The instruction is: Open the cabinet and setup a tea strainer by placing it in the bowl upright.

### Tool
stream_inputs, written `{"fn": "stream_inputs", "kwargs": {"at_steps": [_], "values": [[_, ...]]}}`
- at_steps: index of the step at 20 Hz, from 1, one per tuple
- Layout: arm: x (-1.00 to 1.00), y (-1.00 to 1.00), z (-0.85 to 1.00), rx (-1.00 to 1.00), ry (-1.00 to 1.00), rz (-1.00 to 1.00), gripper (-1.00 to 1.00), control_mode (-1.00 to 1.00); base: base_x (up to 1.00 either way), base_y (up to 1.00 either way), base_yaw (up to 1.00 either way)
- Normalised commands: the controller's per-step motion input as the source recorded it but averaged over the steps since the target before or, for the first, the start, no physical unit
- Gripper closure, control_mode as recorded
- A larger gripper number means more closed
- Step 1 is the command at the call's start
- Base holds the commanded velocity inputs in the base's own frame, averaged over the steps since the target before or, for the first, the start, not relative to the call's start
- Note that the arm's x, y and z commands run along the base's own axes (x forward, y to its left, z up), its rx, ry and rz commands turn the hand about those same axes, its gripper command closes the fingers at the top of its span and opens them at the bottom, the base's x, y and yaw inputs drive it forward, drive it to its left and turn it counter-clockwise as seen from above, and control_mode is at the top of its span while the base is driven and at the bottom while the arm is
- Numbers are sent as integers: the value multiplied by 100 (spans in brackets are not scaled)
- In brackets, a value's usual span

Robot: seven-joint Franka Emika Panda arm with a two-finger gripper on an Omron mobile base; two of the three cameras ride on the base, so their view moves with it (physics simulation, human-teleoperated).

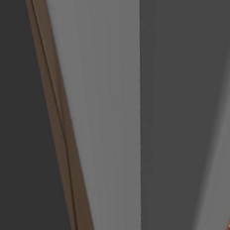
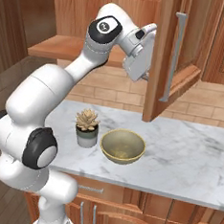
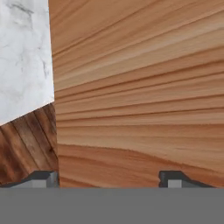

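The upper cabinet's wooden door (image 2: 163, 56) stands swung open above the counter, its long grey handle (image 2: 173, 54) facing outward. My hand (image 2: 140, 56) is pressed close to the door's inner side, and the door edge hides the fingers. In the hand view the gripper (image 3: 108, 180) is open, its fingertips (image 3: 43, 178) wide apart right in front of the door's wood grain (image 3: 140, 96). A tan bowl (image 2: 123, 146) sits empty and upright on the marble counter (image 2: 186, 159), below the door. The tea strainer is out of view.
A small potted succulent (image 2: 87, 127) stands just left of the bowl. Lower cabinet doors (image 2: 123, 220) run under the counter. Past the door edge, the hand view shows marble counter (image 3: 22, 57) and wooden floor (image 3: 26, 144). Grey panels (image 1: 107, 113) close off the left base view.
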Motion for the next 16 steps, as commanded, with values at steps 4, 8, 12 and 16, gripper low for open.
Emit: {"fn": "stream_inputs", "kwargs": {"at_steps": [4, 8, 12, 16], "values": [[-37, -71, 0, 0, -12, 2, -100, -100, 0, 0, 0], [0, -56, -3, 0, 0, 4, -100, -100, 0, 0, 0], [0, -49, 0, 0, 0, 3, -100, -100, 0, 0, 0], [-4, -3, -4, 1, 0, 9, -100, -100, 0, 0, 0]]}}
